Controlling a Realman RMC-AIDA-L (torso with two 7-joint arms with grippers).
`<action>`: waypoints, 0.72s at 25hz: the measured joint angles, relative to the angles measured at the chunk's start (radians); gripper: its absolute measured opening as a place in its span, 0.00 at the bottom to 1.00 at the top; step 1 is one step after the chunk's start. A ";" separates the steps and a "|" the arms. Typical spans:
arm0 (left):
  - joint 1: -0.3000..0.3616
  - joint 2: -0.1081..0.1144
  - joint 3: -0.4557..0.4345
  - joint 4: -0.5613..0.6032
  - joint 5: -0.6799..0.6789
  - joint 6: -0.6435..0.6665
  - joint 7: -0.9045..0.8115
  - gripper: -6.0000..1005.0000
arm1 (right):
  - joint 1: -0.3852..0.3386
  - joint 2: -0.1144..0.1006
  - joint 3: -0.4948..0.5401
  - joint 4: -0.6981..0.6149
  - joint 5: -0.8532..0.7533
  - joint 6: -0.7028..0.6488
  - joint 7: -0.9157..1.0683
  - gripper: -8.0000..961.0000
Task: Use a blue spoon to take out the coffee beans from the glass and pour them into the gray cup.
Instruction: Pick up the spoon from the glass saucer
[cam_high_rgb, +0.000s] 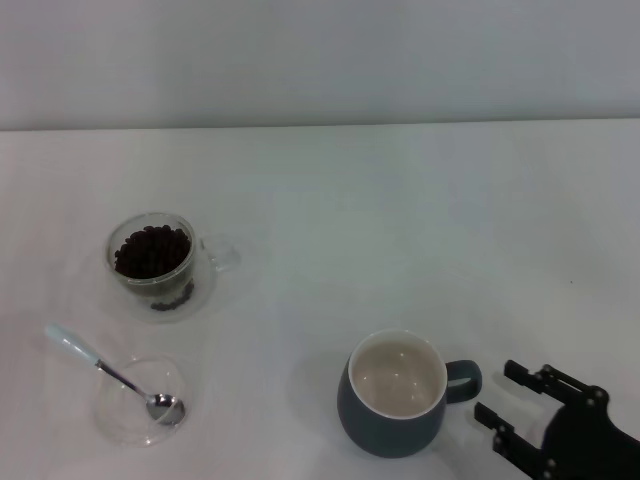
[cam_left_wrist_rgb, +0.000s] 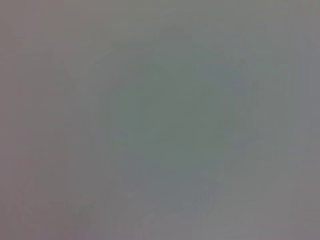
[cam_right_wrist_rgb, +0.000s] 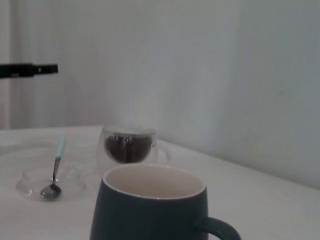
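The glass (cam_high_rgb: 205, 262), a clear mug holding a heap of dark coffee beans (cam_high_rgb: 152, 250), stands at the left of the white table. The blue spoon (cam_high_rgb: 115, 375) lies nearer me, its metal bowl resting in a shallow clear dish (cam_high_rgb: 112, 422) and its pale blue handle pointing out to the left. The gray cup (cam_high_rgb: 388, 437) stands empty at the near right, its handle pointing right. My right gripper (cam_high_rgb: 500, 393) is open and empty just right of that handle. The right wrist view shows the cup (cam_right_wrist_rgb: 150, 215), the glass (cam_right_wrist_rgb: 129, 134), the beans (cam_right_wrist_rgb: 127, 148) and the spoon (cam_right_wrist_rgb: 56, 167). My left gripper's fingertip shows at the left edge of that view.
The white table (cam_high_rgb: 400, 220) runs back to a pale wall. The left wrist view shows only a plain grey blur. A thin black bar (cam_right_wrist_rgb: 27, 70) pokes into the right wrist view at one edge; it is my left gripper's fingertip.
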 joint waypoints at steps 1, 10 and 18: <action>0.003 0.000 0.001 0.000 0.003 0.002 0.000 0.88 | 0.000 0.000 0.001 0.018 0.002 -0.026 0.000 0.62; 0.065 -0.006 0.002 -0.019 0.071 0.126 -0.044 0.88 | 0.005 -0.014 0.174 0.190 0.004 -0.302 -0.010 0.62; 0.143 -0.006 0.002 -0.057 0.175 0.279 -0.324 0.89 | 0.059 -0.019 0.451 0.186 0.005 -0.397 -0.054 0.62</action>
